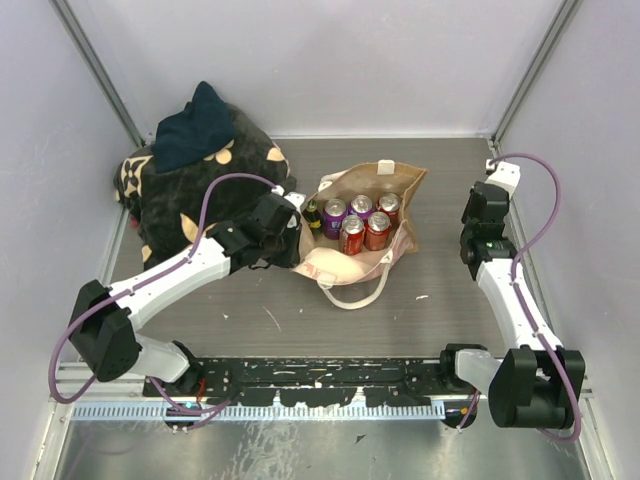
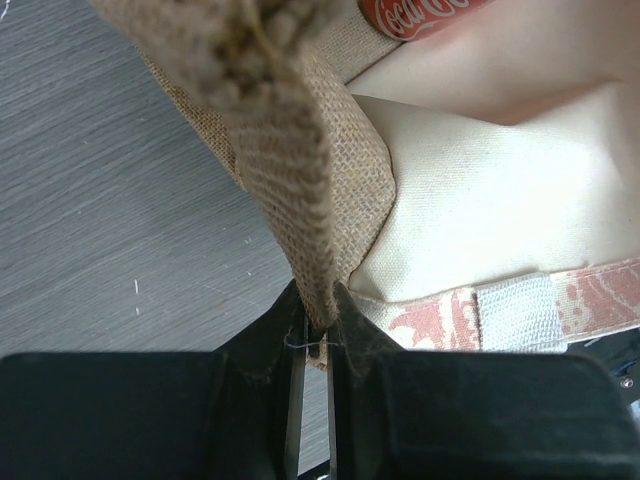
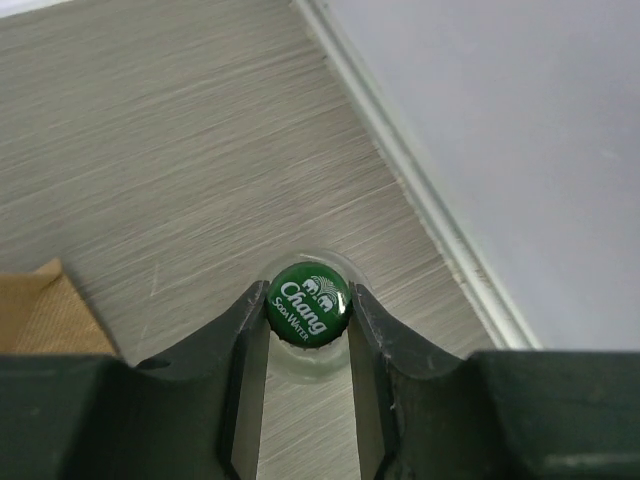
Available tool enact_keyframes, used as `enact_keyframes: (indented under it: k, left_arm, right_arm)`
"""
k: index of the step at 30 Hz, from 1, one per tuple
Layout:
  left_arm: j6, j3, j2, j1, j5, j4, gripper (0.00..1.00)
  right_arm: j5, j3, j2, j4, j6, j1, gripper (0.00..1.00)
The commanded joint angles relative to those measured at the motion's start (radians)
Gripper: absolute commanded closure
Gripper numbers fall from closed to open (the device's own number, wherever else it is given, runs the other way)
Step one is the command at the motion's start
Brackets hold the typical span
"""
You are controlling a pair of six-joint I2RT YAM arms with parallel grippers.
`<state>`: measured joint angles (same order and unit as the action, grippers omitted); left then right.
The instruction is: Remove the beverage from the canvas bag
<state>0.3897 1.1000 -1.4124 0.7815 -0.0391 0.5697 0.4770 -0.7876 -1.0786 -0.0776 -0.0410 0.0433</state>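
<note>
The canvas bag stands open at mid-table, with red and purple cans and a dark bottle inside. My left gripper is shut on the bag's left burlap rim. In the left wrist view the jaws pinch that burlap edge, and a red cola can shows at the top. My right gripper is right of the bag, near the right wall. In the right wrist view it is shut on the neck of a clear bottle with a green cap, upright over the table.
A black bundle with tan flower marks lies at the back left, behind my left arm. The right wall's base rail runs close beside the bottle. A corner of the bag shows to the bottle's left.
</note>
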Motion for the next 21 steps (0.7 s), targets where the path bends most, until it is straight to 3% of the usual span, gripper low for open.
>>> enact_keyframes:
  k: [1,7,17,18,21]
  left_arm:
    - [-0.001,-0.019,0.015,0.004,0.014,0.100,0.81]
    - [0.007,-0.034,0.021,0.005,0.017,0.086,0.81]
    - [0.001,-0.033,0.038,0.004,0.016,0.097,0.81]
    - [0.001,-0.032,0.037,0.004,0.016,0.098,0.80]
    - [0.000,-0.032,0.036,0.005,0.020,0.098,0.79]
  right_arm:
    - [-0.092,-0.005,0.012,0.265,-0.042,0.006,1.00]
    - [-0.170,0.076,0.033,0.354,-0.077,0.006,1.00]
    - [-0.151,0.067,0.014,0.270,-0.156,0.005,0.98]
    - [-0.152,0.071,0.015,0.262,-0.166,0.005,0.92]
    - [-0.163,0.091,0.028,0.251,-0.173,0.004,0.59]
